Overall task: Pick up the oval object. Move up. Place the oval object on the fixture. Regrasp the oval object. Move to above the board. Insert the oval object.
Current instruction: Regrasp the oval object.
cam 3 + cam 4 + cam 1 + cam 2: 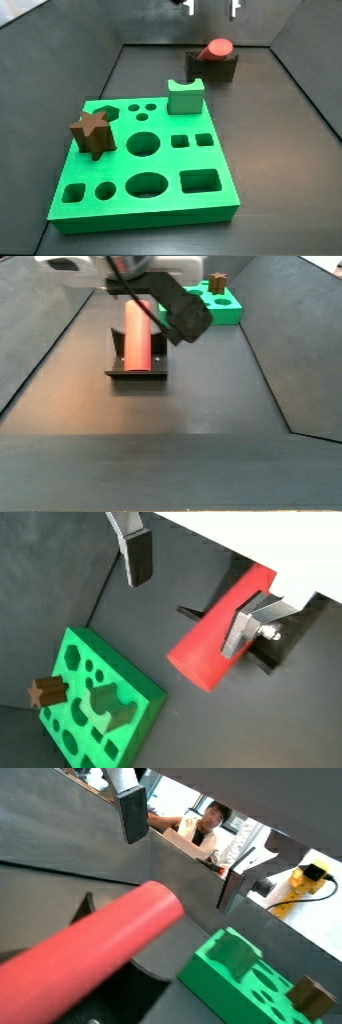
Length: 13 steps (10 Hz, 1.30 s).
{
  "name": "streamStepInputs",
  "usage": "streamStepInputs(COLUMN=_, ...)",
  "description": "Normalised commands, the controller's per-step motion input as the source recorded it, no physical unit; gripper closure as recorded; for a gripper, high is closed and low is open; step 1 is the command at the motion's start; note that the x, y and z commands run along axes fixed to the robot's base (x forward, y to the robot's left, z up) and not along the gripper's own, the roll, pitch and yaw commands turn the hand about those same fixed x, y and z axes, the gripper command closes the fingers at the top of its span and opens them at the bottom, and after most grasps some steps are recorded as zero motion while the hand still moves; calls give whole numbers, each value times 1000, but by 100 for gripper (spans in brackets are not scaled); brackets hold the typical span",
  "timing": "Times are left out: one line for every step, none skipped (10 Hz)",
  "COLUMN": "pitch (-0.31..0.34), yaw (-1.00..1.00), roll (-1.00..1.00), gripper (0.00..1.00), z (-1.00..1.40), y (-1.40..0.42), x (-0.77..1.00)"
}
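Observation:
The oval object (pixel 214 637) is a smooth red rod leaning at a slant in the notch of the fixture (pixel 270 655), a dark block on the floor. It shows end-on in a side view (pixel 217 47) on the fixture (pixel 214 69), and lengthwise in a side view (pixel 136 334). My gripper (pixel 186 617) is open and empty, well above the rod, with its fingers (pixel 136 557) spread wide. It sits at the top edge of a side view (pixel 211 10). The bright green board (pixel 147 165) with many holes lies apart from the fixture.
A brown star-shaped peg (pixel 90 131) stands in the board's edge. A light green notched block (pixel 186 96) stands on the board's side nearest the fixture. Dark sloping walls (pixel 301 90) enclose the floor. A person (pixel 201 823) is visible beyond the wall.

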Motion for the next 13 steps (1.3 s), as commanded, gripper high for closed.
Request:
streamStepInputs(pitch=-57, yaw=-56, roll=28, gripper=0, z=16, y=-2, x=-1000)
streamStepInputs(pitch=-73, yaw=-39, roll=57, gripper=0, z=15, y=-1, x=-1000)
streamStepInputs(pitch=-90, yaw=-20, roll=82, gripper=0, z=19, y=-9, x=-1000)
streamStepInputs(pitch=-104, yaw=-9, roll=97, gripper=0, z=23, y=-12, x=-1000)
streamStepInputs(pitch=-112, yaw=5, roll=108, gripper=0, z=24, y=-16, x=-1000)
streamStepInputs(pitch=-115, yaw=18, roll=117, gripper=0, z=23, y=-21, x=-903)
streamStepInputs(pitch=-113, yaw=32, roll=125, gripper=0, z=22, y=-17, x=-735)
streamStepInputs(pitch=3, yaw=-1000, roll=822, gripper=0, z=-647, y=-1000, x=-495)
streamStepInputs(pitch=2, yaw=-1000, roll=823, gripper=0, z=-646, y=-1000, x=-427)
streamStepInputs(pitch=-36, yaw=-1000, roll=817, gripper=0, z=-475, y=-1000, x=-225)
streamStepInputs(pitch=-75, yaw=-1000, roll=806, gripper=0, z=-270, y=-836, x=-98)
streamStepInputs(pitch=-106, yaw=-1000, roll=799, gripper=0, z=-149, y=-625, x=-63)
streamStepInputs(pitch=-137, yaw=-1000, roll=795, gripper=0, z=-69, y=-401, x=-61)
